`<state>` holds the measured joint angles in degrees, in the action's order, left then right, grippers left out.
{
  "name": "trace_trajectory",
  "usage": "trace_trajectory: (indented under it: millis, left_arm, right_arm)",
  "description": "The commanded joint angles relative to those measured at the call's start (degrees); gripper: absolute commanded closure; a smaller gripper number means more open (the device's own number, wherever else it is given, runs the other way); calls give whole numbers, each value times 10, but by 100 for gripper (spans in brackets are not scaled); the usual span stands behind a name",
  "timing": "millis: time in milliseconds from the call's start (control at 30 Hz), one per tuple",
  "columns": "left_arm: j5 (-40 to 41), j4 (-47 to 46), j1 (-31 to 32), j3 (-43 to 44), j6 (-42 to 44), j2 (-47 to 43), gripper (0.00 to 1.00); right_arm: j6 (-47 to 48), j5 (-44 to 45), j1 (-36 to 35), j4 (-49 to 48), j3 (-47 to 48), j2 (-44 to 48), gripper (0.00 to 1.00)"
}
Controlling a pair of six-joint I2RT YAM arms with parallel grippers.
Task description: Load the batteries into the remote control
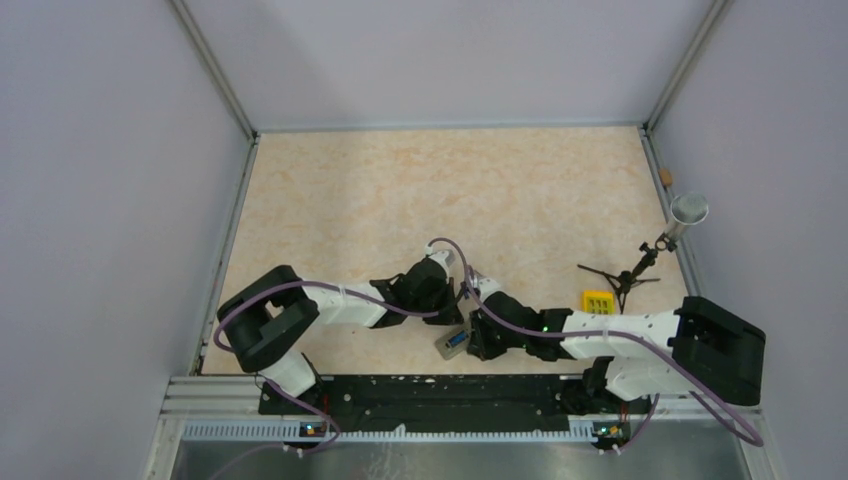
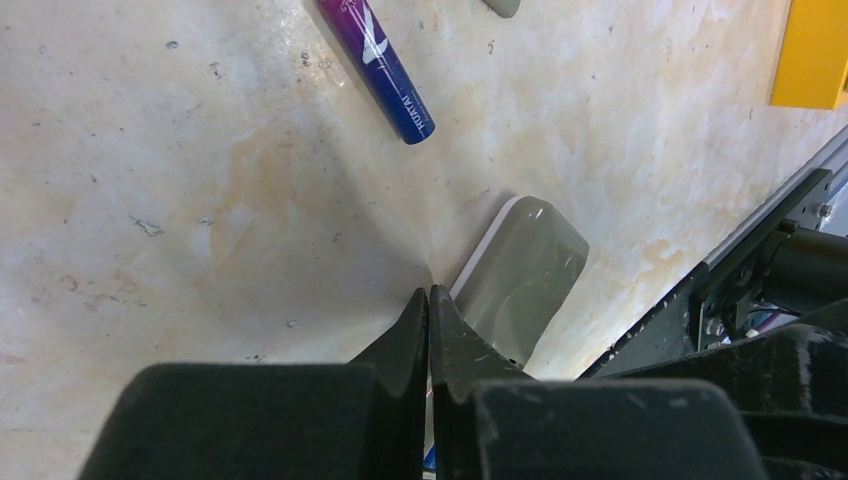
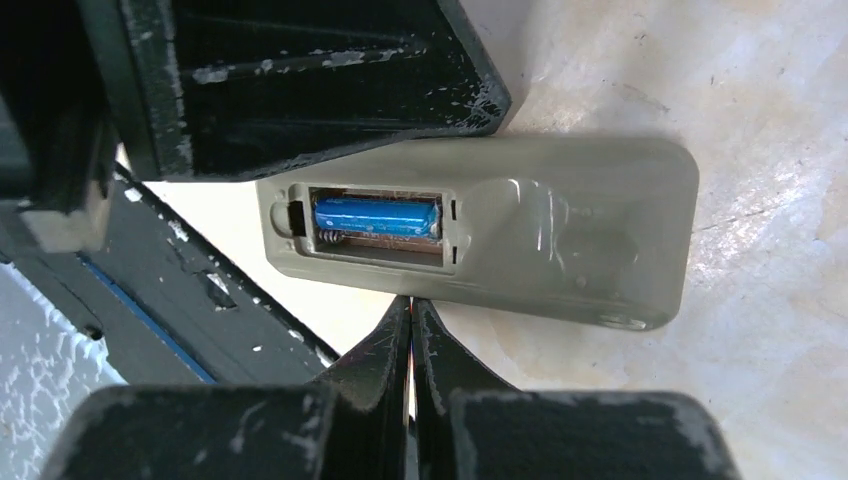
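Remote control (image 3: 580, 240): lies grey back up on the table (image 1: 400, 190), between the two arms. The casing is plain grey with rounded corners, a moulded dip toward one end and a white rim along its underside. The battery recess is open.

Seated battery (image 3: 375, 216): a slim blue cylinder lying lengthwise in the remote's recess, on the side toward the left arm. A spring coil shows just under one of its ends, and a brownish strip of the recess floor is exposed alongside it.

Loose battery (image 2: 380, 65): blue shading to purple with white print. It lies flat on the table, well apart from the remote, beyond the end without the recess as the left wrist camera sees it.

Left fingers (image 2: 405, 340): pressed fully together and holding nothing. The tips stand at one long edge of the remote; contact cannot be confirmed.

Right fingers (image 3: 385, 345): likewise pressed together and empty. The tips are at the opposite long edge of the remote, level with the recess, touching or a hair short of it.

Other items: a yellow block (image 1: 598, 301) sits well to the right of the remote, with a small black tripod stand (image 1: 625, 275) just beyond it.
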<state>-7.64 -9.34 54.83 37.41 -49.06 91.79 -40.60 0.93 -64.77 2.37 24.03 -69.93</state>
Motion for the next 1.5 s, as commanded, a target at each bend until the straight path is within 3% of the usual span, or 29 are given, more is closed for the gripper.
trace_trajectory:
  millis: [0, 400, 833, 1233, 1467]
  left_arm:
    - [-12, 16, 0, -7, 23, 9, 100]
    - [54, 81, 0, -21, 48, -55, 94]
    - [-28, 80, 12, -35, 57, -61, 92]
    - [11, 111, 66, -55, 6, -89, 89]
    - [98, 199, 66, -32, 9, -151, 67]
  right_arm:
    - [-6, 14, -7, -32, 29, -19, 100]
    - [11, 48, -7, 45, 63, -1, 100]
    - [5, 118, -6, 140, 62, 35, 100]
    - [15, 149, -6, 167, 71, 47, 96]
    - [17, 154, -7, 172, 69, 53, 96]
